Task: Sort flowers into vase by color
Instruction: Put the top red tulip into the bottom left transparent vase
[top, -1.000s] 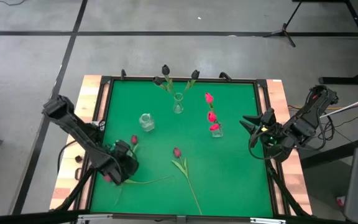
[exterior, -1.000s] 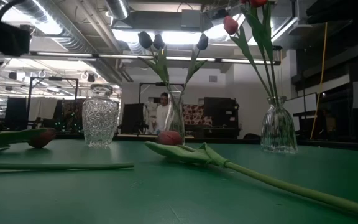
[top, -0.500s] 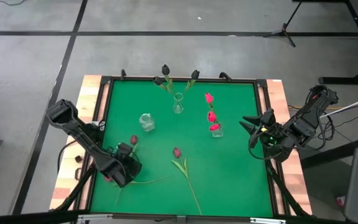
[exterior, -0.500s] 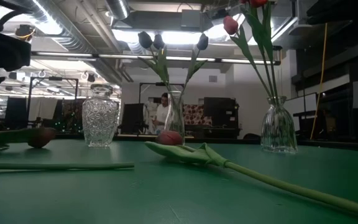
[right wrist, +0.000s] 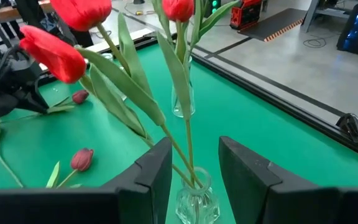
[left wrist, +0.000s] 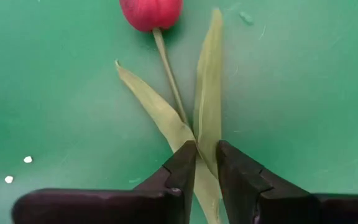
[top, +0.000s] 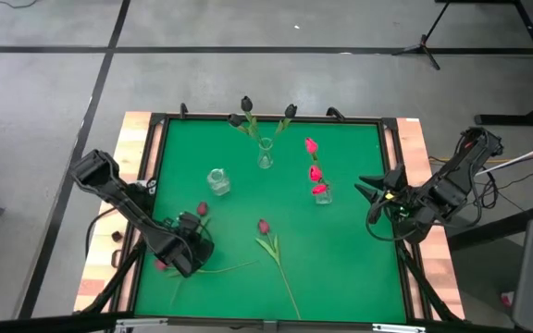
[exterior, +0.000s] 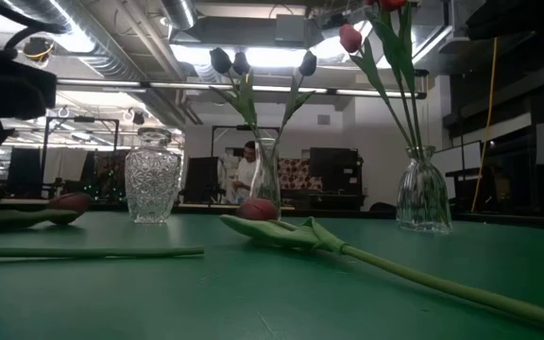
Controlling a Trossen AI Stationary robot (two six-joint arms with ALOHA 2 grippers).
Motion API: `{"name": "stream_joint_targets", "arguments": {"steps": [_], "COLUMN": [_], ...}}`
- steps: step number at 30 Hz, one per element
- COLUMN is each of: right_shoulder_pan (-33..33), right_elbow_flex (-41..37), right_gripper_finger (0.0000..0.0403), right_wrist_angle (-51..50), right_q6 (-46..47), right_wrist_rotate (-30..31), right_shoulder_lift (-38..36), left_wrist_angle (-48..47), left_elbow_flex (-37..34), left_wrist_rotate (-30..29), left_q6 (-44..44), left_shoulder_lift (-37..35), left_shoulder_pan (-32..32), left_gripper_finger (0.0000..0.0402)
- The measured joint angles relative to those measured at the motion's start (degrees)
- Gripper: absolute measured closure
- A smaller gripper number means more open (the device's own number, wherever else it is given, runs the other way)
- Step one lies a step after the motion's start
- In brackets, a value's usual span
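Green table (top: 340, 268) | left gripper (left wrist: 205, 163) pinched on a tulip (left wrist: 166, 74) stem and leaves | right gripper (right wrist: 194, 163) waits half open, holding nothing

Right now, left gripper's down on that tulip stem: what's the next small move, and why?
Probably lift straight up. The left gripper has its fingers pinched around the stem and leaves of the magenta tulip, which lies flat on the green table; the crystal vase beside it holds no flowers yet.
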Motion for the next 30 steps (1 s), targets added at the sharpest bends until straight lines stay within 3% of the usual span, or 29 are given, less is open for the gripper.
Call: {"name": "stream_joint_targets", "arguments": {"steps": [8, 17, 30], "right_shoulder_pan": [0.0, 0.0, 0.0], "right_elbow_flex": [0.0, 0.0, 0.0], "right_gripper_finger": [0.0272, 0.0272, 0.0272], "right_wrist_angle": [-0.1, -0.1, -0.1], "right_q6": [0.0, -0.4, -0.4], "right_wrist_rotate": [-0.7, -0.6, -0.7], "right_shoulder_lift": [0.2, 0.2, 0.2], "left_wrist_angle": [0.5, 0.5, -0.4], "left_elbow_flex": [0.0, 0.1, 10.7], "left_wrist_rotate": [0.2, -0.5, -14.2], "left_q6": [1.5, 1.5, 10.4], "left_shoulder_lift": [0.2, 0.2, 0.2], "left_shoulder_pan": [0.7, 0.7, 0.3], "left_gripper_finger": [0.0397, 0.04, 0.0401]}}
